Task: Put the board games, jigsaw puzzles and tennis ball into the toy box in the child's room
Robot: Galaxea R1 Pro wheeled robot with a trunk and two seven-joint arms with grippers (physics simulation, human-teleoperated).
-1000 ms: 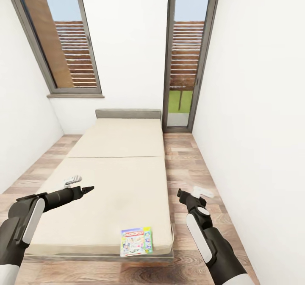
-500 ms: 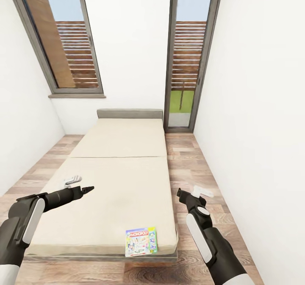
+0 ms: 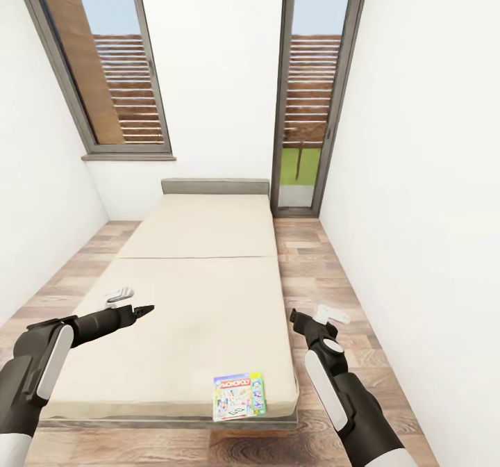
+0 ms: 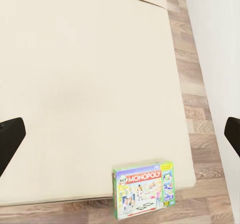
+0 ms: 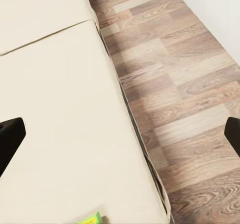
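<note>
The left wrist view reads "Monopoly" on the board game (image 4: 145, 189) at the bed's (image 3: 201, 300) lower-right corner, while both the left gripper (image 3: 142, 310) and right gripper (image 3: 297, 317) hang spread.

One bed, one board game, two windows, two robot arms.

One beige bed (image 3: 201, 272) with two mattress sections and one grey headboard (image 3: 215, 186). One colourful Monopoly box (image 3: 239, 396) lies on it. Two tall dark-framed windows (image 3: 111, 71) stand in the far wall. Two grippers: the left gripper (image 3: 142, 310) and the right gripper (image 3: 297, 319).
</note>
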